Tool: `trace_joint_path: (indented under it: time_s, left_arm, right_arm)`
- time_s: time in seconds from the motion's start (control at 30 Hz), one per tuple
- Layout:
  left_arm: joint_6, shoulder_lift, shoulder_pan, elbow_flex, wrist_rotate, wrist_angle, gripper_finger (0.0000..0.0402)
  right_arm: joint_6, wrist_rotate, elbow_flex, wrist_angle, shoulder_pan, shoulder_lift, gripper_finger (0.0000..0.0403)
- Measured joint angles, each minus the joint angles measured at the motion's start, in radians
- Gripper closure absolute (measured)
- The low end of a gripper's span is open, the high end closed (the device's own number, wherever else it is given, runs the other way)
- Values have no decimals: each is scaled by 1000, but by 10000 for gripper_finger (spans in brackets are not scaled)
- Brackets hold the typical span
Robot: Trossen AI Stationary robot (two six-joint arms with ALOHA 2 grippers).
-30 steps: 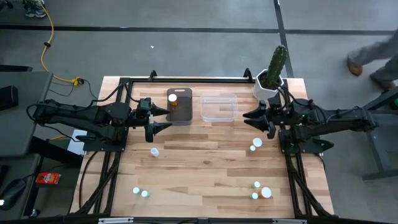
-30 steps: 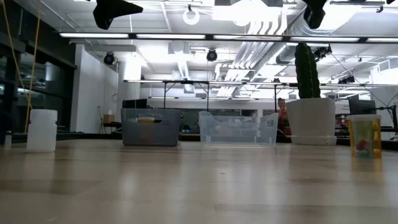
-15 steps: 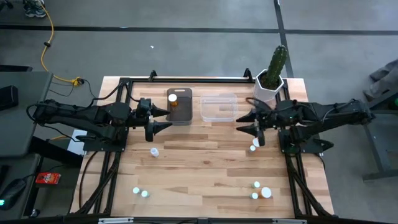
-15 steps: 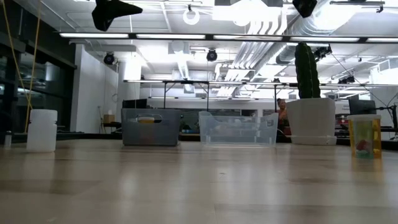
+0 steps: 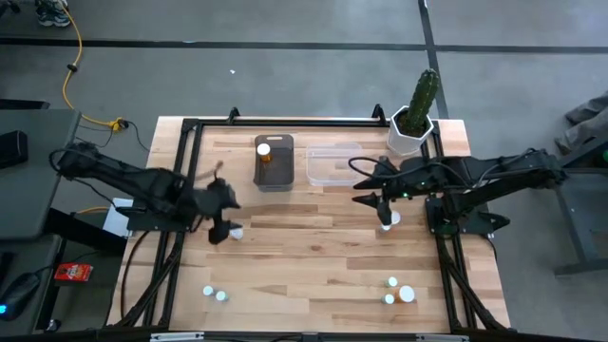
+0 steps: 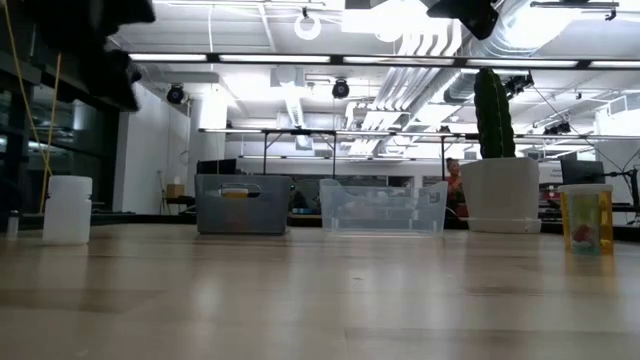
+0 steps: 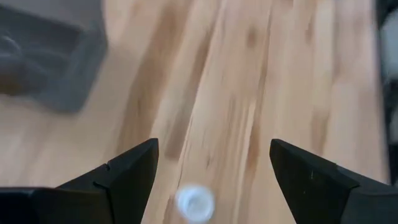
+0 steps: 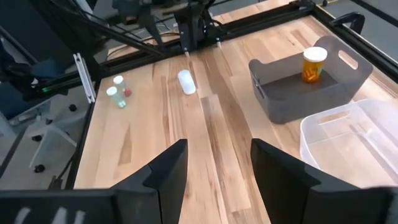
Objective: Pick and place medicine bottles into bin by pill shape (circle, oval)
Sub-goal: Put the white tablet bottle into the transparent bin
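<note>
My left gripper (image 5: 218,226) is open above the table beside a pale white bottle (image 5: 235,231). In the left wrist view the bottle's white cap (image 7: 194,202) shows between the open fingers, untouched. My right gripper (image 5: 369,195) is open and empty, raised near the clear bin (image 5: 334,164), with an amber bottle (image 5: 389,221) standing on the table beside it. One amber bottle (image 5: 264,150) stands in the grey bin (image 5: 280,179).
A white pot with a cactus (image 5: 416,119) stands at the far right corner. Two small bottles (image 5: 214,294) stand near the front left and three (image 5: 399,291) near the front right. Bare wood lies across the table's middle. A person's legs (image 5: 581,119) show beyond the right edge.
My left gripper has swung fast from beside the grey bin toward the table's near edge and down, to the pale white bottle. My right gripper has gone toward the table's left, from beside the cactus pot to the clear bin's near right corner. No bottle has moved.
</note>
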Motion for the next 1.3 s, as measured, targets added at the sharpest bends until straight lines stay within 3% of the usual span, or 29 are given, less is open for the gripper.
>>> trace_joint_path:
  time_s: [0.27,0.93,1.3]
  left_arm:
    - [94,137,-103,-61,-103,4,106]
    - [68,369,-177,-64,-104,7,108]
    - [59,363,-177,-63,-104,16,180]
  right_arm:
    - [8,0,0,-2,-1,17,233]
    - [8,29,-1,-6,0,15,233]
    - [8,29,-1,-6,0,15,233]
